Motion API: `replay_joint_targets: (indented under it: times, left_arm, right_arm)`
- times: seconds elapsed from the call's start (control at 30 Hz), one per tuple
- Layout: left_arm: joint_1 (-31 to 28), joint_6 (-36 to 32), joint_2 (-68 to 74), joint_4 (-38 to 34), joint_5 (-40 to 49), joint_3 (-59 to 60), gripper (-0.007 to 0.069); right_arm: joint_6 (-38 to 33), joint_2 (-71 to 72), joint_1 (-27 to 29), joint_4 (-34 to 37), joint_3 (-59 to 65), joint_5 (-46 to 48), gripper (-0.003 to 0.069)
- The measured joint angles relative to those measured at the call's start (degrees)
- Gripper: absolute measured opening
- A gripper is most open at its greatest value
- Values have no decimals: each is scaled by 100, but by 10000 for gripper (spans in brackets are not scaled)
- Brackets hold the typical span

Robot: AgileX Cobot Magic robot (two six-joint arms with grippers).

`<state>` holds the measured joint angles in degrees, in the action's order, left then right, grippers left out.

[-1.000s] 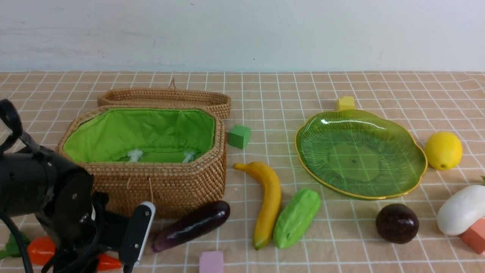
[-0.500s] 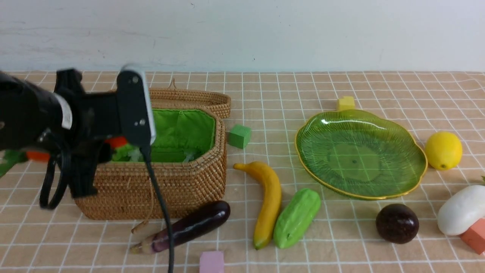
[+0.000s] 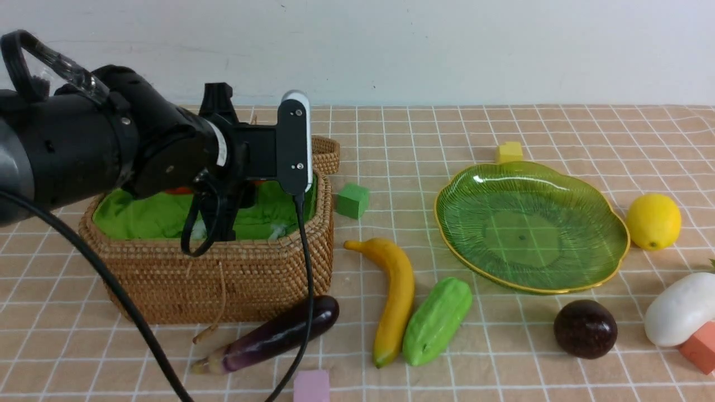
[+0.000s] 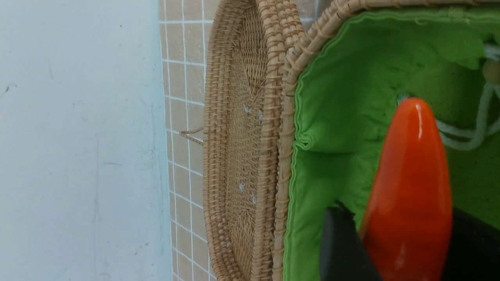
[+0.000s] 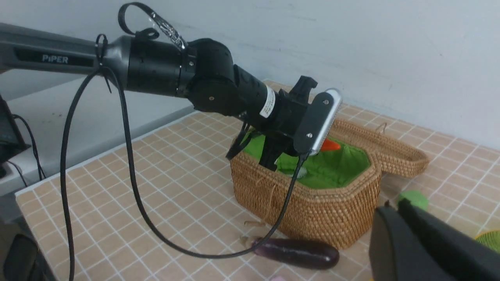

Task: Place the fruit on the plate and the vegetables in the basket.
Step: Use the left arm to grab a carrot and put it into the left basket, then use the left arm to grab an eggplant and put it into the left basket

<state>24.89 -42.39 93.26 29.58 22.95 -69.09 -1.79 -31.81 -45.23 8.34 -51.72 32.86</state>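
Note:
My left gripper (image 4: 402, 222) is opening around the orange carrot (image 4: 410, 187) over the green-lined wicker basket (image 3: 223, 273), inside its rim (image 4: 287, 117). In the front view the left arm (image 3: 111, 151) hides most of the carrot. My right gripper (image 5: 393, 205) is shut and empty, raised to the right of the basket. The aubergine (image 3: 279, 335) lies in front of the basket. The banana (image 3: 396, 290) and the gourd (image 3: 437, 320) lie side by side. The green plate (image 3: 530, 223) holds nothing. The lemon (image 3: 653, 221), the maroon fruit (image 3: 585, 328) and the radish (image 3: 678, 307) lie around it.
The basket lid (image 4: 242, 117) lies open behind the basket. Foam cubes sit about: green (image 3: 352, 200), yellow (image 3: 509, 151), pink (image 3: 311, 386), salmon (image 3: 699, 347). A black cable (image 3: 304, 312) hangs from the left wrist across the basket front and the aubergine.
My left arm lifted the carrot from the table at the front left and carried it up and to the right, over the basket. My right gripper rose too. Nothing else moved.

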Motion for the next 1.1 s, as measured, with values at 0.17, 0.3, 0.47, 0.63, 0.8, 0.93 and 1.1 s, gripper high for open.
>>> replay_joint_targets:
  times: [0.17, 0.3, 0.47, 0.63, 0.8, 0.93, 1.1]
  left_arm:
    - [0, 745, -123, 59, -59, -11, 630]
    - [113, 1898, -515, -220, 592, -11, 648]
    - [545, 4188, -1203, -1081, 1872, -11, 470]
    - [1143, 4681, -1428, -1819, 2934, 191, 139]
    - [1635, 4118, -1317, -2488, 2729, 1277, -13]
    - [1420, 3958, -1248, -2386, 1710, 2080, 58]
    - [927, 3622, -1234, -2314, 290, 2673, 275]
  right_arm:
    - [41, 0, 0, 0, 0, 136, 24]
    - [41, 0, 0, 0, 0, 149, 24]
    - [52, 0, 0, 0, 0, 567, 27]
    - [179, 0, 0, 0, 0, 1170, 31]
    - [179, 0, 0, 0, 0, 1639, 34]
    - [316, 0, 0, 0, 5, 1728, 34]
    - [411, 0, 0, 0, 5, 1740, 34]
